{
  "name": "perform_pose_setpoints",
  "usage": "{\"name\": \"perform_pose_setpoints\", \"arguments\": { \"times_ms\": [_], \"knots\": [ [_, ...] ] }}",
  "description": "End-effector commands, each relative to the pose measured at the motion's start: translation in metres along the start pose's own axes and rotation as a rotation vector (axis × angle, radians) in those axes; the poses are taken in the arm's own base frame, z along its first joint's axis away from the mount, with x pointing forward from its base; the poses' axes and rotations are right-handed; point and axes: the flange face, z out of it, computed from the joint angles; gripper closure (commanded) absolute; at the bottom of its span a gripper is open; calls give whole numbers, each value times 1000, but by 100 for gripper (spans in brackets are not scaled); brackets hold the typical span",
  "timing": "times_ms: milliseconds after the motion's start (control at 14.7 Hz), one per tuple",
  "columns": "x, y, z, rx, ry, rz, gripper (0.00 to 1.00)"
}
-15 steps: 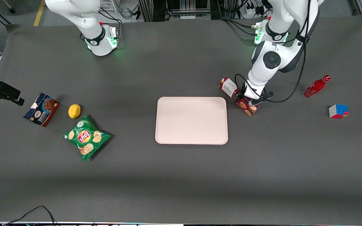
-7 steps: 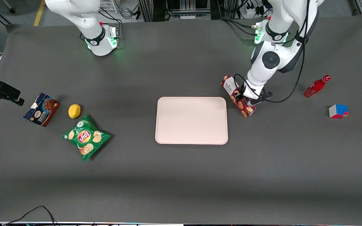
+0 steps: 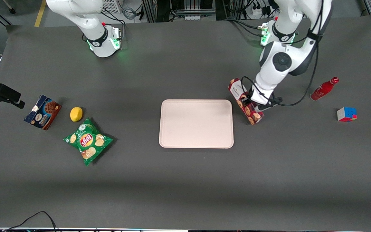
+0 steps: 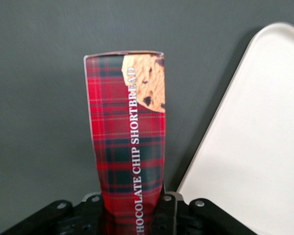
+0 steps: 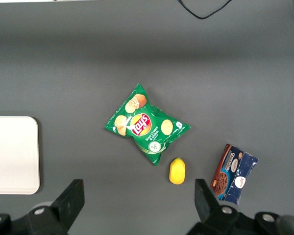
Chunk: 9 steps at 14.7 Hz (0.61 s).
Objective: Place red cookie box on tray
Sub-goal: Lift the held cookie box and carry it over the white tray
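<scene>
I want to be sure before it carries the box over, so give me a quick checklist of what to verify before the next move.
1. Grip: gripper shut on the red cookie box, carton between the fingers in the wrist view: ok.
2. Box over the tray: not ok, it is beside the tray's edge.
3. Tray surface free: ok.
4. Path from box to tray unobstructed: ok.
5. Box lifted off the table: cannot tell.

Red cookie box (image 3: 246,102), clamped in the gripper (image 3: 251,104), has turned more end-on beside the tray (image 3: 196,123) and shifted slightly nearer the front camera.
</scene>
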Motion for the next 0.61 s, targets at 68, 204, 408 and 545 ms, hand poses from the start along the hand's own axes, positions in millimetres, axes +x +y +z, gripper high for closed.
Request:
{"name": "perform_pose_setpoints", "arguments": {
  "times_ms": [68, 204, 408, 545],
  "knots": [
    [45, 10, -121, 43, -66, 109, 97],
    [55, 21, -169, 74, -93, 146, 97],
    [68, 26, -216, 96, -112, 156, 98],
    [65, 30, -217, 93, -107, 170, 98]
  ]
}}
